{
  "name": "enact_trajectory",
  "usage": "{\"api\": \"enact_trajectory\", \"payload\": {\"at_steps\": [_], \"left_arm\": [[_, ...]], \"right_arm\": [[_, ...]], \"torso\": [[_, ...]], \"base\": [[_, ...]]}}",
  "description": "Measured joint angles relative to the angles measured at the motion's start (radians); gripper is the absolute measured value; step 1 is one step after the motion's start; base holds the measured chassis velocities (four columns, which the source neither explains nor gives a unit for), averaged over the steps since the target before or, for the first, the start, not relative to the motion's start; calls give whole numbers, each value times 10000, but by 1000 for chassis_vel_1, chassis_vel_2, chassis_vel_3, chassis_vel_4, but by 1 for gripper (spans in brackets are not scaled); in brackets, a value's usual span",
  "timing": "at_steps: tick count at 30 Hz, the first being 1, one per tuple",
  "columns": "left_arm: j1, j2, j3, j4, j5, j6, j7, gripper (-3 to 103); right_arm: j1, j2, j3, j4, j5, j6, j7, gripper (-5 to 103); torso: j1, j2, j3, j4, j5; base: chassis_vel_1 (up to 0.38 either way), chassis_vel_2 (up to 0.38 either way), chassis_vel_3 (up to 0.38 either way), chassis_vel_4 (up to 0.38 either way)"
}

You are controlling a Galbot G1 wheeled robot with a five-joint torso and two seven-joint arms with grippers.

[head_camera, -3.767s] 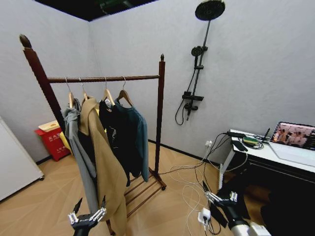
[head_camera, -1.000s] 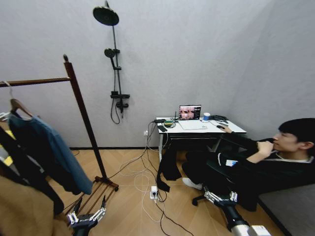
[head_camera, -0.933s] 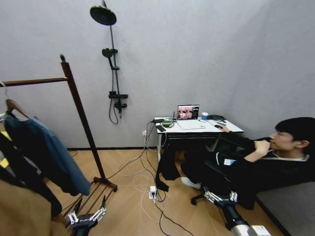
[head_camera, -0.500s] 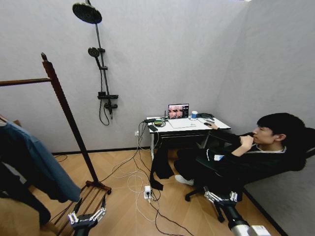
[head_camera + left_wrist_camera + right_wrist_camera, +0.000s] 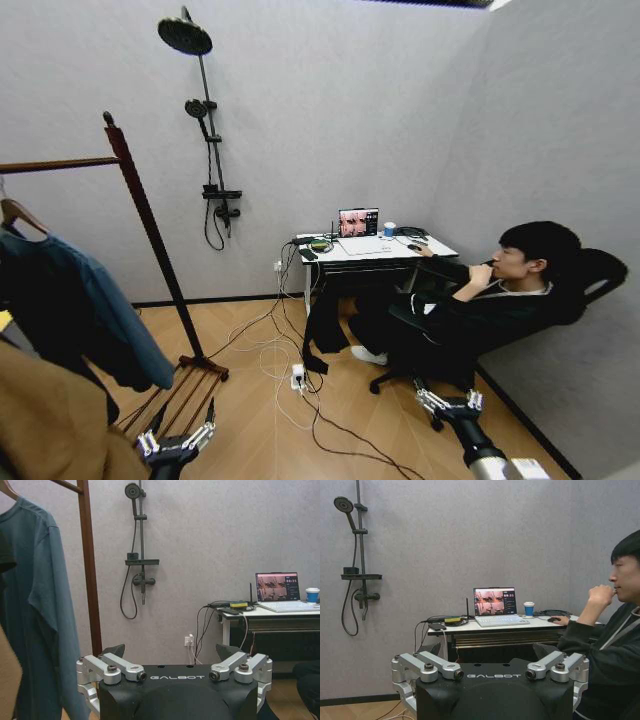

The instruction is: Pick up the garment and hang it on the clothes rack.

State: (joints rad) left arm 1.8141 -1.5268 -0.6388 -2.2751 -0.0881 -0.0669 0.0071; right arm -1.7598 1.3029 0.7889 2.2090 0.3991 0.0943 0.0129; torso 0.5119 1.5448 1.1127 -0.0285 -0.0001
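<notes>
Two claws hang low in front of the robot, and both are wide open with nothing in them: the left claw (image 5: pixel 176 443) is low on the robot's left and the right claw (image 5: pixel 443 403) is low on its right. Just up and to the left of the left claw hangs the garment (image 5: pixel 80 310), a teal-blue top on a wooden hanger, already on the clothes rack (image 5: pixel 150 232). A tan coat (image 5: pixel 50 425) hangs even closer, right beside the left claw. The rack's tall brown post stands just past the left claw, with its slatted shelf on the floor near it. Farther off, between the two claws, white cables (image 5: pixel 290 360) lie on the floor. Beyond them is a table (image 5: pixel 375 248) with a laptop (image 5: pixel 358 222) and a cup (image 5: pixel 389 229). A black shower stand (image 5: pixel 205 130) is on the far wall between the two claws. A few seconds ago the rack was right in front of the robot, and now it sits off to the left side. So the robot has turned to the right, away from the rack. I think it is not reaching for the garment right now.
</notes>
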Motion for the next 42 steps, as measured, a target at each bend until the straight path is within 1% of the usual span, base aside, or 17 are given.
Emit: {"api": "enact_trajectory", "payload": {"at_steps": [7,11,12,13,16,18,19,20,23,24,28,30,35,36,37,39,42], "left_arm": [[0,0,1,0,0,0,5,100],[0,0,2,0,0,0,3,100],[0,0,-4,-1,0,0,-4,100],[0,-1,1,0,0,0,6,100],[0,1,-2,0,1,0,-3,100],[0,0,-3,0,1,-1,-2,100],[0,0,-3,0,1,-1,-2,100],[0,0,-1,0,1,0,1,100],[0,0,-3,0,1,0,-2,100],[0,0,1,0,0,-1,4,100],[0,0,-2,0,1,0,-2,100],[0,0,0,0,0,0,-1,100],[0,0,-5,1,1,0,-10,100],[1,0,0,0,0,-1,-3,100],[2,0,-7,0,0,0,-9,100],[2,0,0,0,0,0,-3,100],[1,0,4,0,1,-1,8,100]], "right_arm": [[0,0,0,0,0,0,0,100],[0,0,1,0,0,1,0,100],[-1,0,0,0,0,0,-1,100],[0,0,0,1,0,1,0,100],[-1,0,-1,1,0,1,-1,100],[0,0,-1,0,0,0,-1,100],[0,0,-1,0,0,0,-1,100],[0,0,0,0,0,1,-1,100],[0,0,0,0,0,1,0,100],[0,0,1,1,0,1,0,100],[0,0,0,1,0,1,-1,100],[0,0,1,1,0,1,-1,100],[0,0,0,1,0,1,-1,100],[-4,0,0,2,0,1,0,100],[-1,0,-1,2,0,1,-1,100],[-3,0,1,1,0,2,-1,100],[1,0,2,1,0,1,0,100]], "torso": [[1,0,1,0,5],[-1,1,0,0,-3],[-2,2,0,1,10],[-2,1,1,1,-1],[-2,1,0,0,-3],[-2,2,0,3,11],[-2,2,0,3,11],[-1,0,1,0,-3],[-1,1,1,4,9],[-1,1,0,1,-5],[1,0,1,3,5],[1,0,1,3,-3],[-2,1,0,3,2],[-8,6,-2,0,4],[-8,5,-2,7,-2],[-7,5,-2,-5,2],[4,-3,3,-3,4]], "base": [[323,-335,-319,328],[359,-368,-339,355],[391,-372,-360,376],[352,-372,-357,375],[349,-362,-357,375],[352,-341,-359,361],[357,-341,-350,353],[351,-353,-356,338],[365,-345,-340,319],[334,-344,-321,356],[351,-360,-334,358],[345,-351,-326,351],[352,-339,-340,348],[201,-229,-193,202],[97,-82,-93,131],[-9,19,-78,24],[-61,-19,-2,-11]]}}
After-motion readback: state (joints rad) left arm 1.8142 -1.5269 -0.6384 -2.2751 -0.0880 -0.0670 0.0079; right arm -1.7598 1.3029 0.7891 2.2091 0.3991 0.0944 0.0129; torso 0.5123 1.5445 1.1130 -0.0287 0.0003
